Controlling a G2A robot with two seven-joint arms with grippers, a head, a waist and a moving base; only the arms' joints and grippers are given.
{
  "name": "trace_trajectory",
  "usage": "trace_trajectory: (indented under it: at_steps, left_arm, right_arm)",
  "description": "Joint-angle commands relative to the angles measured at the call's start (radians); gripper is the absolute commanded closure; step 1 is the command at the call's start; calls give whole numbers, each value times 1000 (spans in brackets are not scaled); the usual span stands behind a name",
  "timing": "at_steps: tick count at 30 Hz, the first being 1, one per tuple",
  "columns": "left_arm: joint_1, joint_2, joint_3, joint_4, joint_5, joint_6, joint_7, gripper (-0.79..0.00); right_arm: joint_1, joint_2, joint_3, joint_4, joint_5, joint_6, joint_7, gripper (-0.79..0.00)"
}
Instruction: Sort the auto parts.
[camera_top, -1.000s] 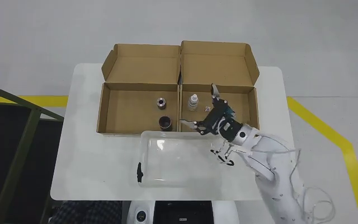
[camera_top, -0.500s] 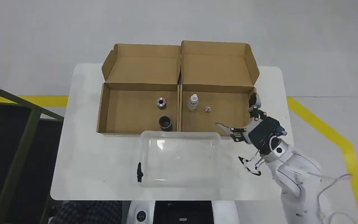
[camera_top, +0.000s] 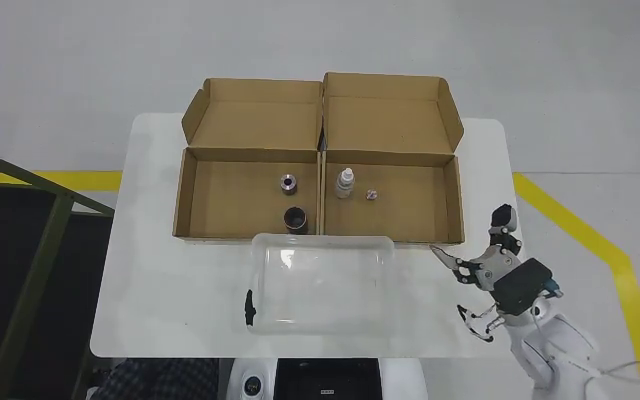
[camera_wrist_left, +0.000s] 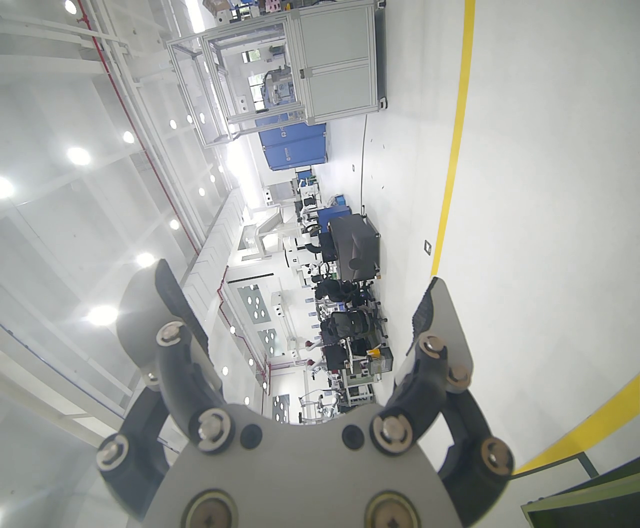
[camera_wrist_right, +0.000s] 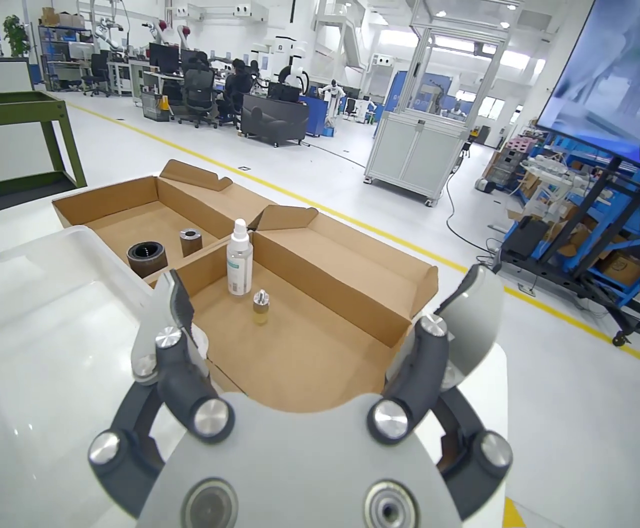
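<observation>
Parts status: vial (camera_wrist_right: 260, 306) and spray bottle (camera_wrist_right: 239, 260) stand upright in the right box (camera_top: 420, 200), near its 9 o'clock wall, with the vial just beside the bottle at about its 4 o'clock in the top view. Left box (camera_top: 230, 200) holds a bushing (camera_top: 288, 183) toward 12 and a dark ring (camera_top: 295, 218) toward 6, apart, both on end. Tray (camera_top: 320, 237) sits on the table's (camera_top: 150, 250) 6 o'clock side, up against the boxes' near walls, and looks empty. One black piece (camera_top: 247, 308) lies at the tray's 8 o'clock rim (can't tell if it's inside the wall or just outside). Right gripper (camera_top: 473, 240) is at the table's 4 o'clock corner, clear of the right box, jaws spread wide with nothing in them. Left gripper (camera_wrist_left: 297, 280) is aimed out at the room, jaws also wide and empty. My read: between picks, four parts boxed, both hands free. If the black piece is the last part, next is a low pick on a small flat thing beside a clear wall: come straight down, straddle its short axis, don't clip the rim. The left arm is on the nearer side but must swing down to the table first. Which box it goes in: can't say from here.
</observation>
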Motion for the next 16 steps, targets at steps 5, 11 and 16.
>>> trace_trajectory:
  at_steps: [5,11,16]
  left_arm:
    - [0,0,0,0,0,0,0,-785]
    - [0,0,0,0,0,0,0,-785]
    - [0,0,0,0,0,0,0,-784]
  right_arm:
    - [-21,2,6,48,1,29,-46,-785]
    - [-22,3,7,59,11,34,-34,-785]
    - [-22,3,7,59,13,33,-35,-785]
